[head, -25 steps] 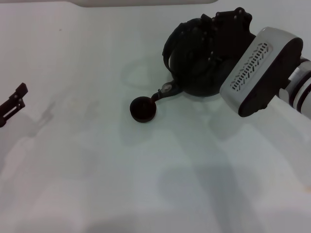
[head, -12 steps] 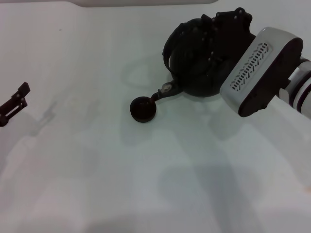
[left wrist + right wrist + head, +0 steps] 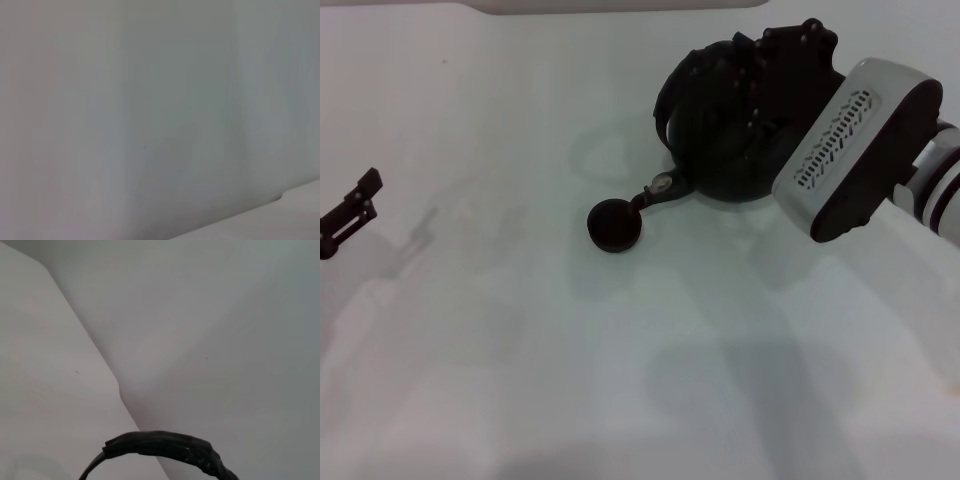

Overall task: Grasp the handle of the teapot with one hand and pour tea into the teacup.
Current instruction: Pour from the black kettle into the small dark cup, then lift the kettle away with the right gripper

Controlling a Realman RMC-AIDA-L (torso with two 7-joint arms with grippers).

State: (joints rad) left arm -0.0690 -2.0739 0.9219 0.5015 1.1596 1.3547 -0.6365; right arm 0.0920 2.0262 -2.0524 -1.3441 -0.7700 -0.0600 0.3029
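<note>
The matte-black teapot is at the back right in the head view, tipped toward the left. Its short spout with the pale ring reaches down to the rim of the tiny dark teacup. My right gripper is on top of the pot, shut on the arched handle; its fingers merge with the black pot. The rough handle also shows in the right wrist view. My left gripper is parked at the far left edge, away from both.
The white table stretches in front of and to the left of the cup. A pale object's edge lies at the far back. The left wrist view shows only bare white surface.
</note>
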